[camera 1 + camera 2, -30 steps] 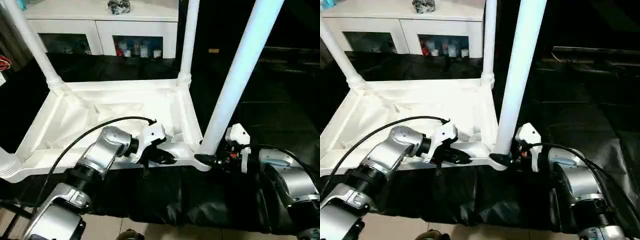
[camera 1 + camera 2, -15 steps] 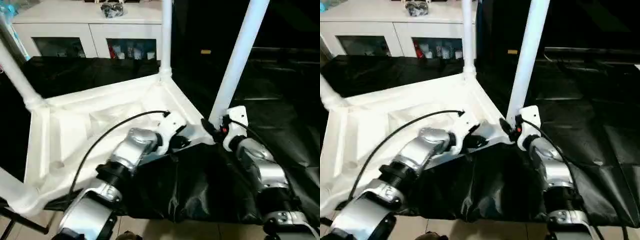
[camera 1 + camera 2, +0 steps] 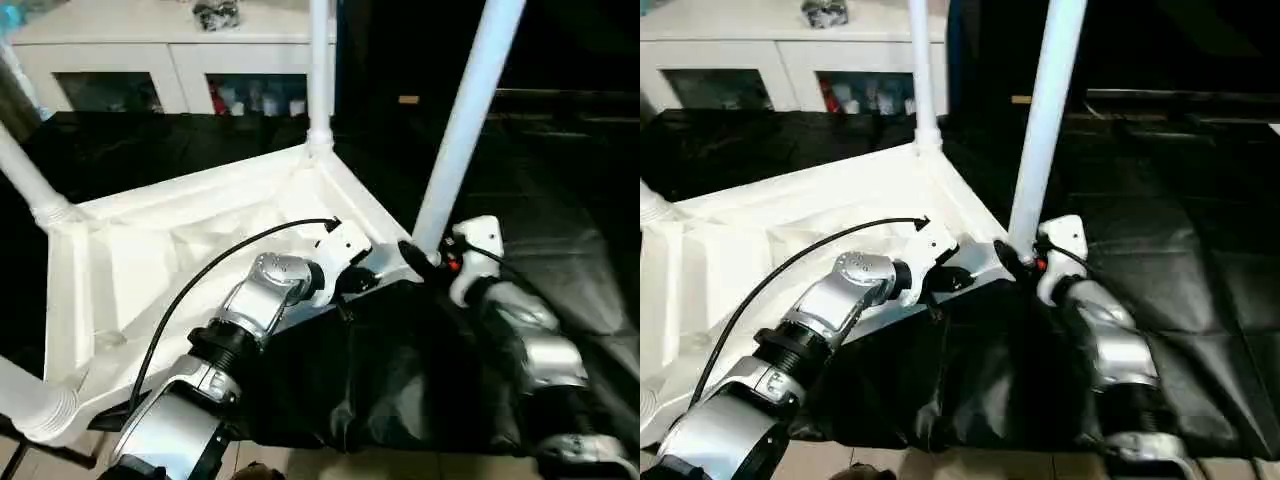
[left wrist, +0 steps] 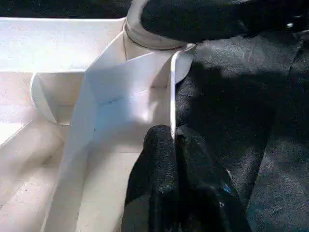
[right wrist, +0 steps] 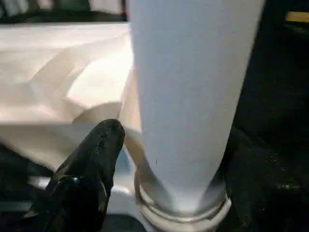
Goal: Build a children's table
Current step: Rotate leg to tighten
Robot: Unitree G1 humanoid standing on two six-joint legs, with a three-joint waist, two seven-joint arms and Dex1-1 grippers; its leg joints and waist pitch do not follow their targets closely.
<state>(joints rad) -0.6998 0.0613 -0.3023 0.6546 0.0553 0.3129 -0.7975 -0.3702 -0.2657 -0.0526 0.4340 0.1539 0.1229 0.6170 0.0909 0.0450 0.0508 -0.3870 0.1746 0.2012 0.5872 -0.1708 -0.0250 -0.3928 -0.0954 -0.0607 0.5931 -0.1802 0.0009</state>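
While upturned, table rim (image 4: 172, 92) pinched in left claw (image 4: 175, 140).

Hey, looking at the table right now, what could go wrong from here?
The left tool pinches only the thin rim, so it might slip off. The right tool sits at the base of the near leg; a nudge could loosen it. The upside-down table lies skewed near the edge and may slide.
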